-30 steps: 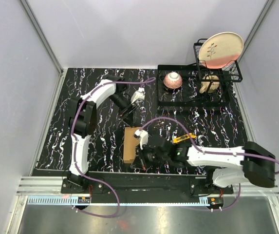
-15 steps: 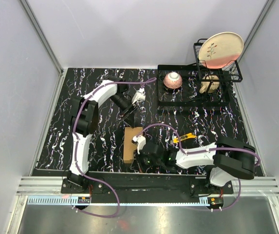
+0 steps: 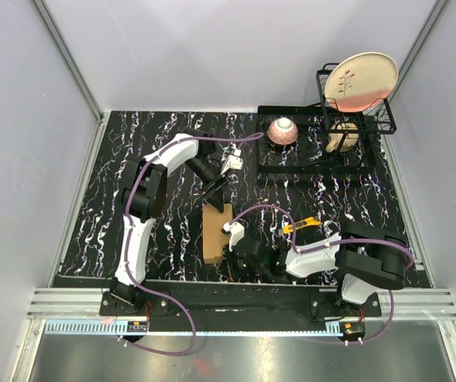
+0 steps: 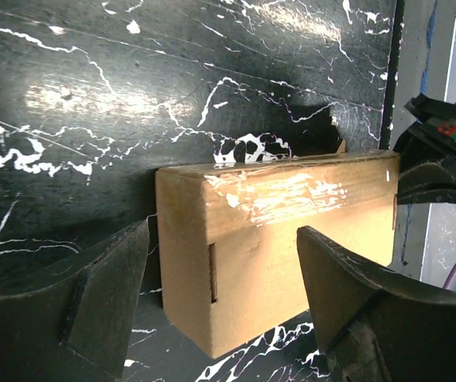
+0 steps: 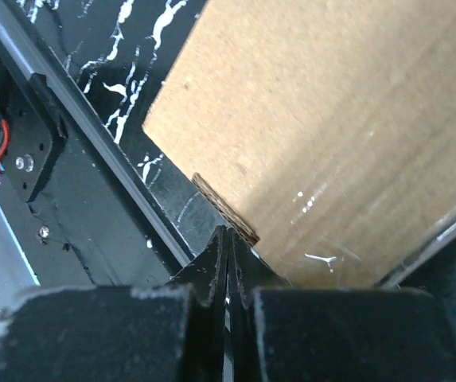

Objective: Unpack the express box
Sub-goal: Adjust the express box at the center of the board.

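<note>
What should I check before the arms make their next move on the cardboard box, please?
1. Express box flat on the table: ok.
2. Left gripper open, one finger each side of the box's end: ok.
3. Left fingers touching the box: cannot tell.
4. Right gripper shut, tips at the box's edge: ok.
5. Lid freed: not ok; it is shut, with clear tape on it.
6. Yellow utility knife apart from the box: ok.
</note>
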`<state>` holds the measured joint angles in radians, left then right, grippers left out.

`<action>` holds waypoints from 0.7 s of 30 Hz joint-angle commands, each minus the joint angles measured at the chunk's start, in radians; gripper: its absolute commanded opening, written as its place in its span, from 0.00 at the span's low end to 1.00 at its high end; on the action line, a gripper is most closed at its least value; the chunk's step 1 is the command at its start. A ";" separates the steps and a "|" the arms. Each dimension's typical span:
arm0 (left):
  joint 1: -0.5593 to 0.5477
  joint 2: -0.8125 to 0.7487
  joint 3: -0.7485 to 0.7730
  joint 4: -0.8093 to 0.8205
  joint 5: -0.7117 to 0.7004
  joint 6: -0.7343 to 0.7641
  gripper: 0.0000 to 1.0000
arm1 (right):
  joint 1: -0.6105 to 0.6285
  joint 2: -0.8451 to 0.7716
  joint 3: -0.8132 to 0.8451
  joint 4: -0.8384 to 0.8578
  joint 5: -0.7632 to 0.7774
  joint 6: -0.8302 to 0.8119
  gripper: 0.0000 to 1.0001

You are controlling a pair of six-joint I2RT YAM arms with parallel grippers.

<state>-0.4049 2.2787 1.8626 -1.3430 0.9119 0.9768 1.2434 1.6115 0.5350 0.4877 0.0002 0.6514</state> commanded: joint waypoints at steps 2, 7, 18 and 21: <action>-0.008 -0.010 -0.016 -0.205 0.002 0.057 0.78 | 0.004 -0.013 -0.007 0.049 0.066 0.016 0.00; -0.009 -0.050 -0.019 -0.205 -0.002 0.036 0.74 | 0.001 0.014 0.011 0.049 0.070 0.016 0.00; -0.069 -0.278 -0.068 -0.205 0.011 -0.032 0.72 | -0.085 0.044 -0.015 0.109 0.118 0.100 0.00; -0.072 -0.288 -0.118 -0.203 0.013 -0.013 0.71 | -0.116 0.051 -0.032 0.149 0.103 0.143 0.00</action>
<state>-0.4576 2.0289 1.8053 -1.2949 0.8829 0.9508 1.1782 1.6444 0.5205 0.5407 0.0433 0.7368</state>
